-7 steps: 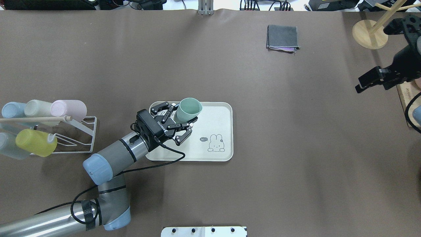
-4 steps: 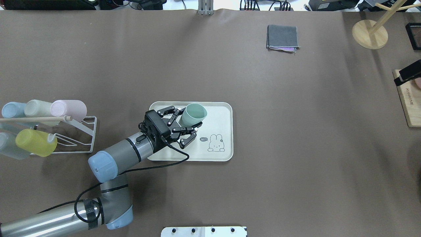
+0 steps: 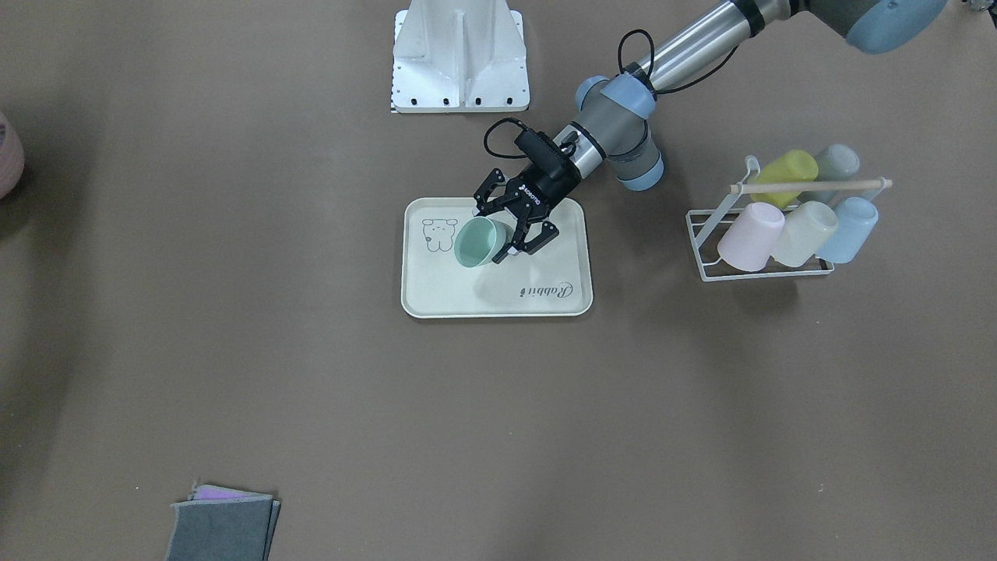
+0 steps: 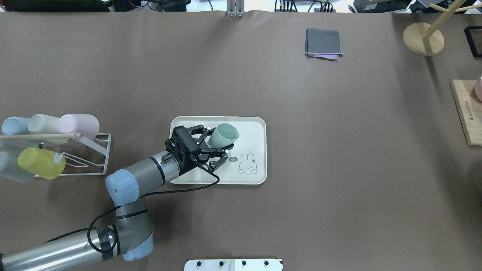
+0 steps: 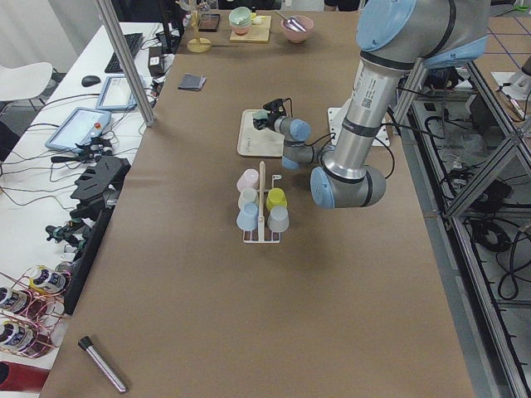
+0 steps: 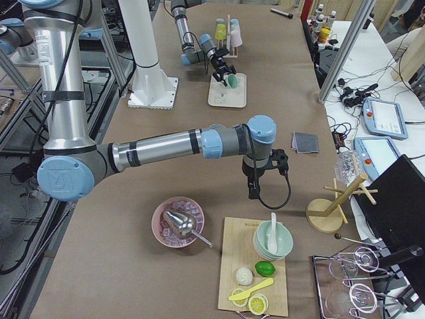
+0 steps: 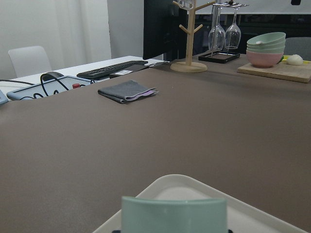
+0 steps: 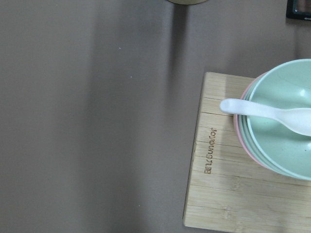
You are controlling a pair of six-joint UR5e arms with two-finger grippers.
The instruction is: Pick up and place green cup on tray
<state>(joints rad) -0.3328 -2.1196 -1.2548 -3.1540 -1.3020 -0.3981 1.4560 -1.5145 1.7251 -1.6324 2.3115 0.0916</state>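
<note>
The green cup (image 4: 225,135) is mint green and tilted, its mouth facing away from the arm. It is over the far middle part of the cream tray (image 4: 256,128). My left gripper (image 4: 217,140) is shut on the green cup near its base, one finger on each side. The cup (image 3: 475,243) also shows over the tray (image 3: 436,296) in the front view, and its rim (image 7: 173,216) fills the bottom of the left wrist view. I cannot tell whether it touches the tray. My right gripper (image 6: 254,193) shows only in the right side view, pointing down; it is open.
A white wire rack (image 4: 86,158) with several pastel cups, one yellow-green (image 4: 41,162), stands left of the tray. A folded grey cloth (image 4: 324,42) lies far back. A wooden stand (image 4: 423,37) and a wooden board (image 4: 467,111) with stacked bowls (image 8: 286,136) are at the right.
My left gripper has moved right and lower over the tray with the green cup in it. My right arm has drawn back out of the overhead view's right edge.
</note>
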